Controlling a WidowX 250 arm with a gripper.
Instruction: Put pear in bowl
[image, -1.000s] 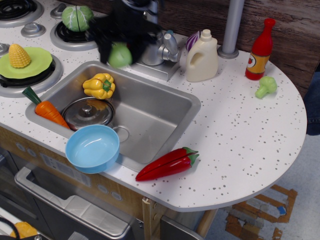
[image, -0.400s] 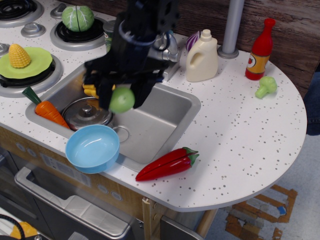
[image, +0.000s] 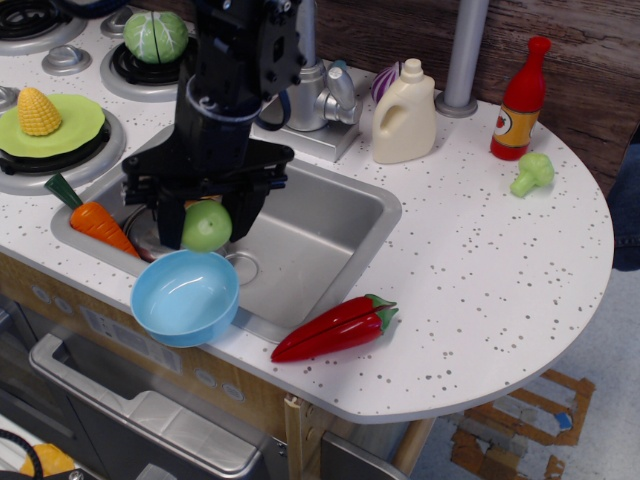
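Observation:
The pear (image: 206, 226) is a small smooth light-green fruit held between the black fingers of my gripper (image: 205, 218), which is shut on it. It hangs just above the far rim of the light-blue bowl (image: 185, 297), which sits at the front left edge of the sink (image: 320, 240). The arm rises from the gripper toward the top of the view and hides the yellow pepper and most of the pot lid behind it.
A carrot (image: 95, 222) lies at the sink's left edge. A red chili pepper (image: 335, 327) lies on the counter right of the bowl. Corn on a green plate (image: 45, 120), a cabbage (image: 155, 35), a white jug (image: 404, 115), a red bottle (image: 520, 100) and broccoli (image: 532, 173) stand around.
My gripper has carried the pear from near the faucet forward and left across the sink, down to just above the bowl's far rim.

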